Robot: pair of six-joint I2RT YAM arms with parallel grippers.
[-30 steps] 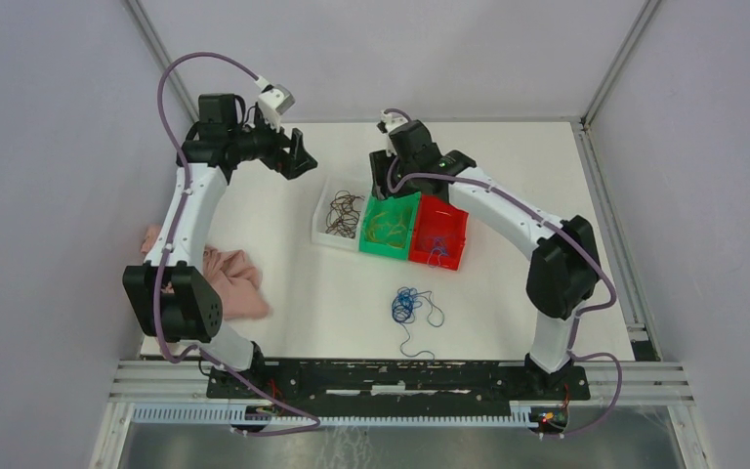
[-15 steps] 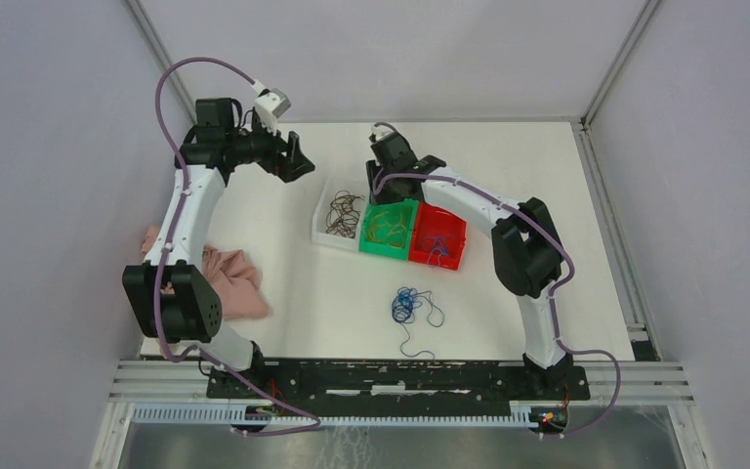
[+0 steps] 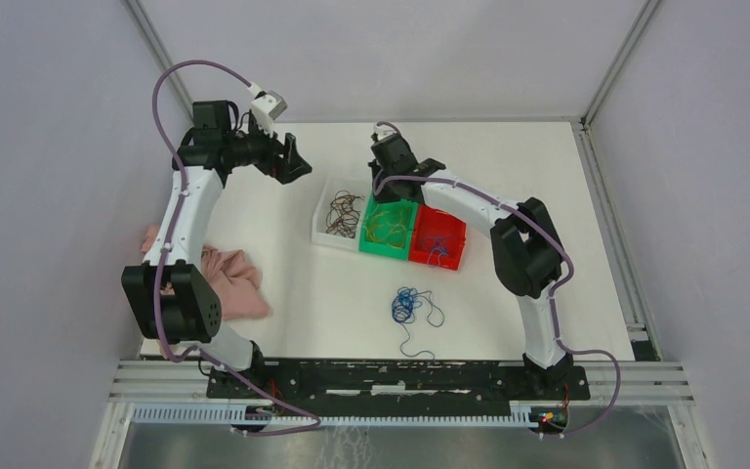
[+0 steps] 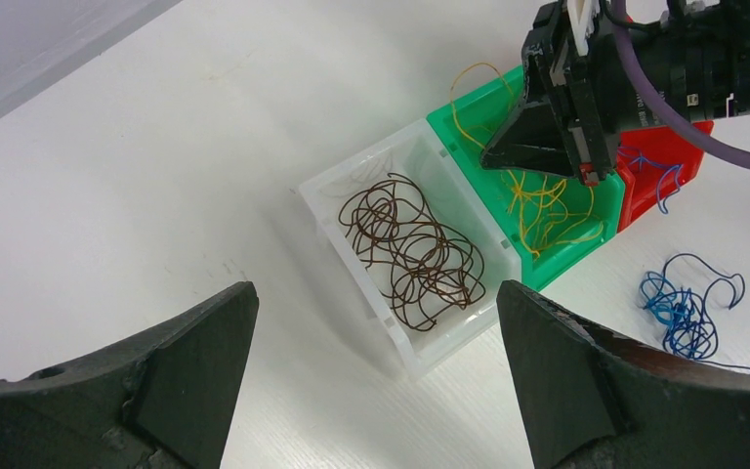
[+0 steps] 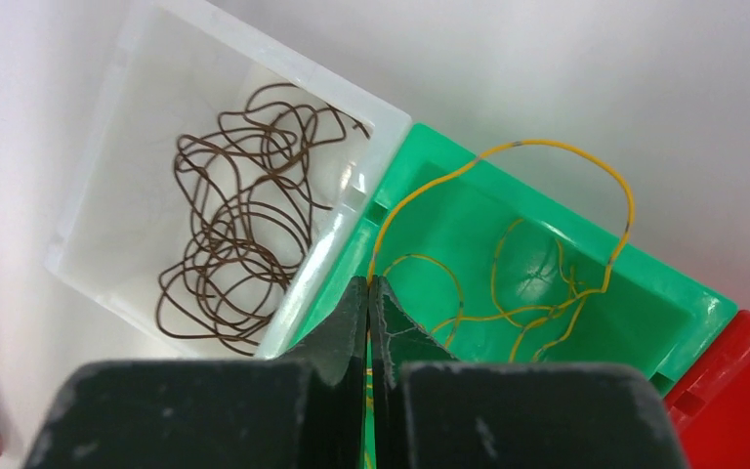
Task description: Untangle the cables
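Note:
The cables are thin curly wires sorted by colour. Brown ones [image 5: 239, 230] lie in a white bin [image 3: 327, 234], and yellow ones [image 3: 386, 230] in a green bin [image 5: 449, 220]. A blue tangle [image 3: 407, 305] rests loose on the table, with a few blue strands [image 4: 659, 176] in a red bin [image 3: 449, 256]. My right gripper [image 5: 369, 281] hangs over the green bin's left edge, shut on a yellow cable [image 5: 549, 145] that loops up past the bin's far wall. My left gripper [image 4: 376, 290] hovers wide open above the table left of the white bin, holding nothing.
A crumpled pink cloth [image 3: 229, 278] lies by the left arm's base. The three bins stand side by side mid-table. Grey walls close in the table at left, back and right, and a metal rail [image 3: 400, 376] runs along the near edge.
My right gripper has closed onto a yellow cable at the green bin, and that arm's elbow has swung inward. The left arm has hardly moved.

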